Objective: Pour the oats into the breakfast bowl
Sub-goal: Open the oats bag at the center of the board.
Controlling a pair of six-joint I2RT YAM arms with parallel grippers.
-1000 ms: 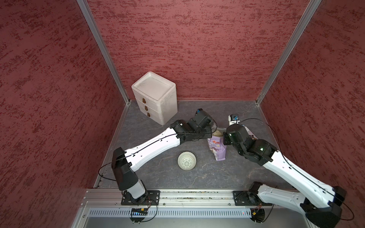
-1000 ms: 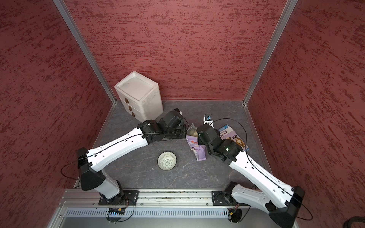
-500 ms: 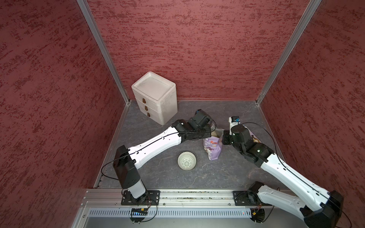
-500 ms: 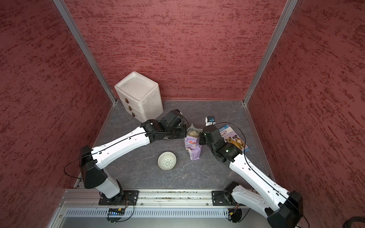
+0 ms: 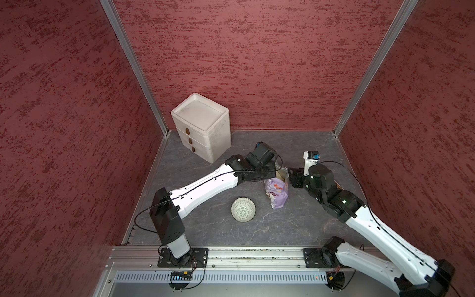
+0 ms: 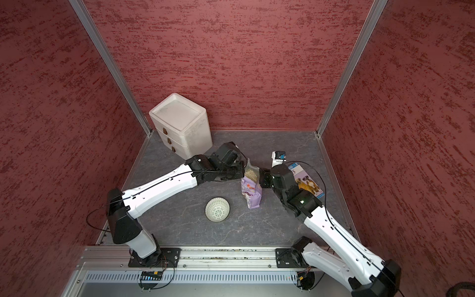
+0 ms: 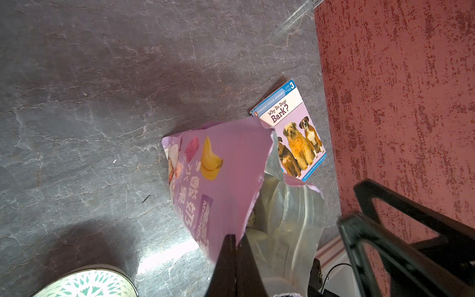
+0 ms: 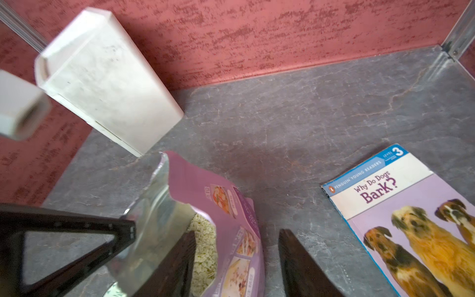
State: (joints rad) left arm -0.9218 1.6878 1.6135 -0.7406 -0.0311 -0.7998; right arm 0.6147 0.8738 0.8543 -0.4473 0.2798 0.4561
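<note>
Pouring not begun: left gripper (image 7: 232, 237) pinches the rim of the lilac soft pouch (image 7: 226, 159), right gripper (image 8: 237, 232) gapes beside it, beige oat flakes (image 8: 203, 231) inside, round white latticed bowl (image 5: 243, 209) near both grippers empty.

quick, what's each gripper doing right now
left gripper: shut on the oats pouch, at its top edge.
right gripper: open, jaws beside the oats pouch wall, not gripping.

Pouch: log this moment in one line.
pouch standing, open, oats inside | left fingers shut on pouch rim | right fingers open beside pouch wall | bowl apart from pouch
</note>
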